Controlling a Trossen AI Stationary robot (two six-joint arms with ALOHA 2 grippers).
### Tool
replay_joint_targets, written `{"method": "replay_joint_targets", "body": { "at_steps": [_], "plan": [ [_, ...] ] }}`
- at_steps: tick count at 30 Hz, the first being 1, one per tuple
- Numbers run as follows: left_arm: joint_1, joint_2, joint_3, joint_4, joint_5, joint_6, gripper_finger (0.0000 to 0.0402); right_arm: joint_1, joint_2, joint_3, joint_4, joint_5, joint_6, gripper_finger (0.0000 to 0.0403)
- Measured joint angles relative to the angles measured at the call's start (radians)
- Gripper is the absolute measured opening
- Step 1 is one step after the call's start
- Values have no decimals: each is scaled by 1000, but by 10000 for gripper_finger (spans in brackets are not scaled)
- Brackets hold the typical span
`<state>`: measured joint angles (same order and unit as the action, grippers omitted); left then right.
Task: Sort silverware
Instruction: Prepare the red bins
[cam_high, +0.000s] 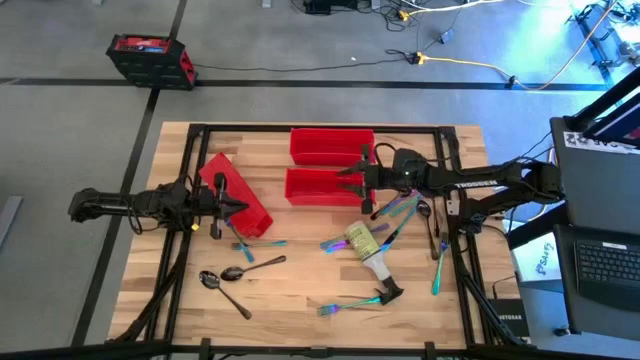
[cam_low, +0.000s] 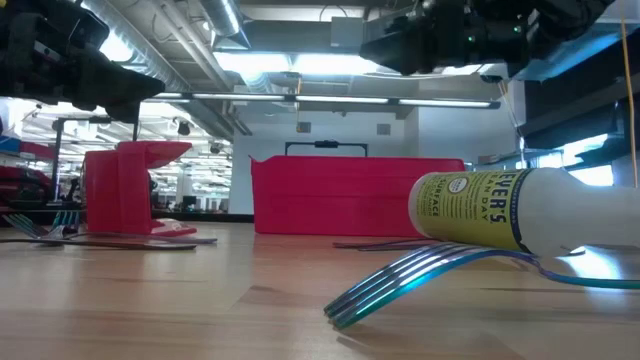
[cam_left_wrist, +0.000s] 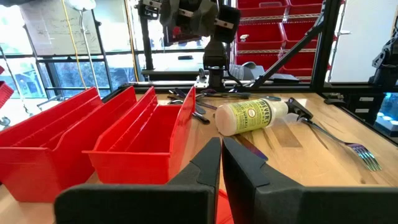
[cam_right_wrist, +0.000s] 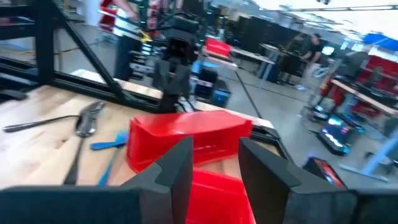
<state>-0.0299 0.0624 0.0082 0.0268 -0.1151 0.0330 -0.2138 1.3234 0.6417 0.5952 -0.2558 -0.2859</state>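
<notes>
Partly hidden, silverware (cam_high: 402, 212) lies under the right gripper (cam_high: 352, 181).

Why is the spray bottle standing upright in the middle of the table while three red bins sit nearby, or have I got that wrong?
One thing is wrong: the spray bottle is lying on its side, not standing, as the high view shows. It does lie near the middle of the table, with three red bins nearby.

You're seeing inside two of the red bins (cam_high: 330, 146), and the right arm is covering some silverware (cam_high: 400, 212).
</notes>
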Motion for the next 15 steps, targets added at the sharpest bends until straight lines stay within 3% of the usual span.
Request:
{"method": "replay_joint_targets", "body": {
  "at_steps": [15],
  "plan": [
    [0,0,0,0,0,0,1,101,196,174,10,5,1,113]
  ]
}}
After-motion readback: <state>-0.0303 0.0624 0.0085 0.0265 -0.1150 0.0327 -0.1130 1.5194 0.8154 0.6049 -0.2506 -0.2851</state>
